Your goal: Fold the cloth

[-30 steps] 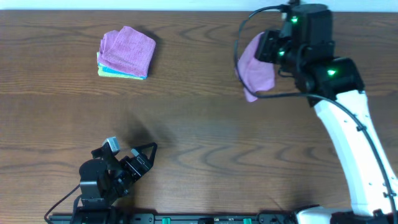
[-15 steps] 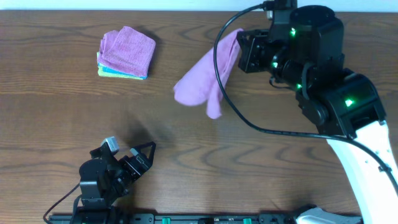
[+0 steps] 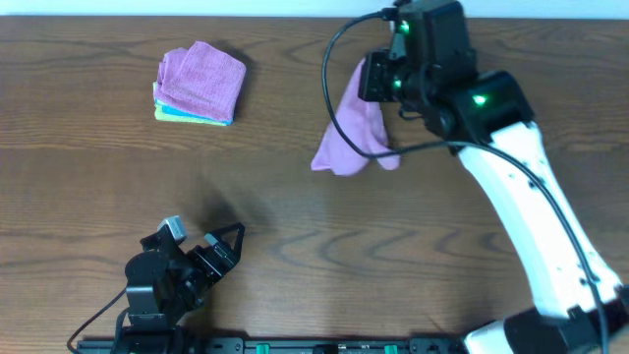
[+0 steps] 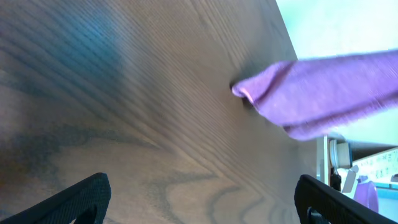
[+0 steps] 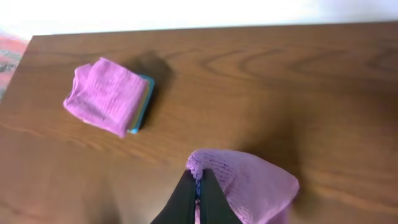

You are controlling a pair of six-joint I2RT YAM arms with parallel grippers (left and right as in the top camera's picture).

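Robotics lab: wooden table, white arm

The stack of cloths lies on the table. Well right of the stack, the cloth hangs under the right gripper. The left gripper sits in front of the stack, well apart.

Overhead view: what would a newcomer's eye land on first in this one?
The purple cloth hanging crumpled from the right claw, which is pinched shut on its top edge, over the far middle of the table. Next comes the neat stack of cloths at far left, then the left claw sitting open near the front edge.
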